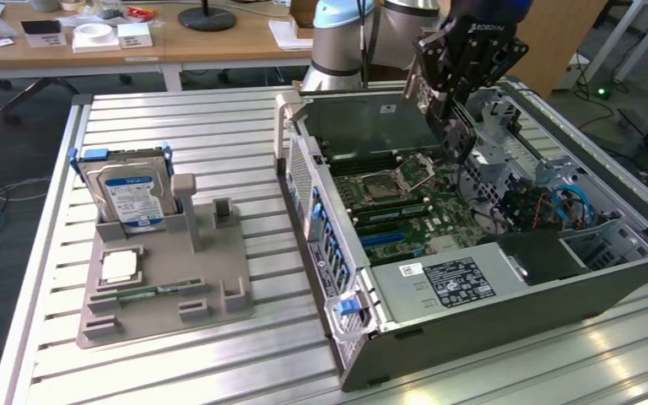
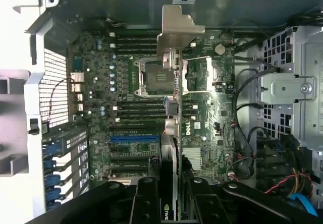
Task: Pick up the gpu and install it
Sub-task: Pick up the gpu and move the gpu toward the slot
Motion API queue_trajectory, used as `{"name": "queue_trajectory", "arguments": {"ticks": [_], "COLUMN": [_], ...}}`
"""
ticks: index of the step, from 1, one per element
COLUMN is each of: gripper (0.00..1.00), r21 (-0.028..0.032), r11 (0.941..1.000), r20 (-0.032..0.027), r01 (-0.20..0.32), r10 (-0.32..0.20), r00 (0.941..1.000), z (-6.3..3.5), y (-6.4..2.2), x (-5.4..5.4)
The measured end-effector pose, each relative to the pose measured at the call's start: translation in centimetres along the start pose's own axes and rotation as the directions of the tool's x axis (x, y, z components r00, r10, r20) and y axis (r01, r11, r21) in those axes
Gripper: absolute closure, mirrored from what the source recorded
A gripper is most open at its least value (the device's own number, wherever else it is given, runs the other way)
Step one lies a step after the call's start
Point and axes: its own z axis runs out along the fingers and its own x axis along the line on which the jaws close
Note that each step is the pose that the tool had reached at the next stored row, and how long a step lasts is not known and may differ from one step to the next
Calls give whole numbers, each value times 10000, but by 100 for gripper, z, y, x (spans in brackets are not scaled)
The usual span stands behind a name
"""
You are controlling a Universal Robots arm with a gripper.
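Observation:
My gripper [image 1: 448, 105] hangs over the open computer case [image 1: 493, 321] and is shut on the gpu [image 1: 456, 139], a thin dark card held on edge above the motherboard [image 1: 414, 224]. In the wrist view the gpu [image 2: 175, 113] runs edge-on away from my gripper [image 2: 174, 196], with its silver bracket [image 2: 177, 30] at the far end, toward the case's far side wall. The black fingers [image 2: 146, 199] press it from both sides. The card is above the board, over the area beside the CPU socket [image 2: 151, 75]; I cannot tell whether it touches any slot.
A blue expansion slot [image 2: 133, 138] and black slots lie on the board beside the card. Cables [image 2: 247, 133] and a drive cage [image 2: 292, 88] fill one side of the case. On the exterior view's left, a grey holder [image 1: 166, 295] carries a hard drive [image 1: 131, 196], a CPU [image 1: 118, 267] and a memory stick [image 1: 158, 291].

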Motion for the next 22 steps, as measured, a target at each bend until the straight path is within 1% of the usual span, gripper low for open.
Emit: {"name": "queue_trajectory", "arguments": {"ticks": [22], "gripper": [74], "r21": [-55], "r11": [10000], "r20": [-3], "r01": [-2], "r10": [2], "r00": [10000], "z": [15], "y": [34], "x": [-545]}}
